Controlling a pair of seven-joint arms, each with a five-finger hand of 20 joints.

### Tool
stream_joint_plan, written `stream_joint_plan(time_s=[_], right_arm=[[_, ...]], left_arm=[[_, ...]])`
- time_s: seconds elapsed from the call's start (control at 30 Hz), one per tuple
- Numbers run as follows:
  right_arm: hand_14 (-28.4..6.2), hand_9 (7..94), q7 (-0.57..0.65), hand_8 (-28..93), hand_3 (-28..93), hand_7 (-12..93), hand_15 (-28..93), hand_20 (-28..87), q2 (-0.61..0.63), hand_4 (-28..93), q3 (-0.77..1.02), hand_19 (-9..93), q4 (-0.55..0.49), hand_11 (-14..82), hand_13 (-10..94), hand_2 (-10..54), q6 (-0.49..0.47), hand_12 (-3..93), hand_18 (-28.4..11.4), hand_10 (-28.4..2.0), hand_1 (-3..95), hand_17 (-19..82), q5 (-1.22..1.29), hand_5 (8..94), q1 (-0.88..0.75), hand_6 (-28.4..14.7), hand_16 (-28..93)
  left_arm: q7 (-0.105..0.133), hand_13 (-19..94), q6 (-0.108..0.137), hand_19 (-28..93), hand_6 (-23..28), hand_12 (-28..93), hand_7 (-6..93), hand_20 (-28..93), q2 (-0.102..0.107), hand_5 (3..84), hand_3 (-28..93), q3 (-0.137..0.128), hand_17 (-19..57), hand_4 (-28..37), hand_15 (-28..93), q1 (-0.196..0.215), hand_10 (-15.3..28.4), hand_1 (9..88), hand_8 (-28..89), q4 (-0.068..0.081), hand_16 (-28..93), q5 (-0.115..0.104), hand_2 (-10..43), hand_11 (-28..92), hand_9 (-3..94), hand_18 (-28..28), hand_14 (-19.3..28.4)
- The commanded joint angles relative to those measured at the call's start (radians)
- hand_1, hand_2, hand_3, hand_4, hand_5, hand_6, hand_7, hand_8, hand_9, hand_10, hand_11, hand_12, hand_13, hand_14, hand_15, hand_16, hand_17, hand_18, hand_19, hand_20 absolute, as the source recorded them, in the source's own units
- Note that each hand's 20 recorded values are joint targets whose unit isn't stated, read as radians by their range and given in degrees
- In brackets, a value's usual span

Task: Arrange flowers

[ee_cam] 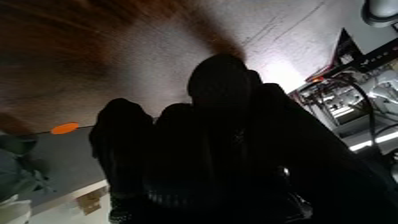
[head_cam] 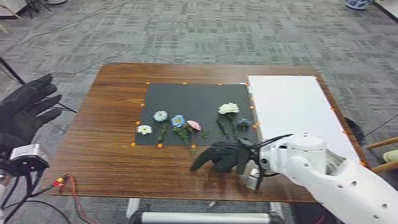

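In the head view my right hand (head_cam: 226,154) is over the near edge of the black mat (head_cam: 191,95), fingers curled and pointing toward the table's near left, holding nothing that I can see. A white flower (head_cam: 228,108) lies beyond it on the mat; to its left are a pink flower (head_cam: 194,125), a blue flower (head_cam: 179,120), a pale blue flower (head_cam: 160,116) and a small white flower (head_cam: 144,129). My left hand (head_cam: 25,107) is raised off the table's left side, fingers extended. In the right wrist view the right hand (ee_cam: 213,145) has curled fingers above the wood.
A white panel (head_cam: 298,105) lies along the right of the brown table (head_cam: 115,172). Small orange markers border the mat and panel. Red and black cables (head_cam: 73,190) hang by the near left corner. A chair (head_cam: 386,155) stands off to the right.
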Motion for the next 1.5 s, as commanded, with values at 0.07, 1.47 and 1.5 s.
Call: stream_joint_plan(time_s=[0.07, 1.47, 1.5], right_arm=[[-6.6, 85.4, 0.015, -13, 93, 16, 82, 72, -0.031, -12, 0.002, 93, -0.005, 55.9, 83, 21.1, -0.004, 31.1, -22.6, -11.3, 26.9, 57, -0.028, 42.3, 0.014, 2.0, 37], [-6.3, 87.3, 0.105, -14, 93, 17, 82, 73, -0.103, -16, -0.047, 93, 0.09, 55.0, 85, 17.5, 0.085, 30.9, -22.6, -11.0, 26.2, 59, -0.034, 45.6, 0.106, 2.9, 37], [-6.3, 87.3, 0.105, -14, 93, 17, 82, 73, -0.103, -17, -0.042, 93, 0.087, 55.0, 85, 17.4, 0.085, 31.0, -22.6, -11.0, 26.2, 59, -0.036, 45.6, 0.103, 2.8, 37]], left_arm=[[0.002, 5, 0.012, 37, 1.4, 19, 20.4, 11, -0.008, 19.9, 68, -0.006, -12.9, -28.3, 41, 0.011, 8.9, 23.6, -10, -0.01, -5, -0.001, -1.3, 18, 15.6, 17.8, 12.2], [-0.008, 5, 0.006, 37, 1.4, 18, 20.3, 11, -0.006, 19.9, 68, 0.007, -13.1, -28.3, 41, -0.004, 8.9, 23.6, -10, -0.003, -5, -0.001, -1.2, 19, 15.7, 18.0, 12.1], [-0.007, 5, 0.008, 37, 1.4, 18, 20.3, 11, -0.006, 19.9, 68, 0.007, -13.1, -28.3, 41, -0.004, 8.9, 23.6, -10, -0.004, -5, -0.001, -1.2, 19, 15.7, 18.0, 12.1]])
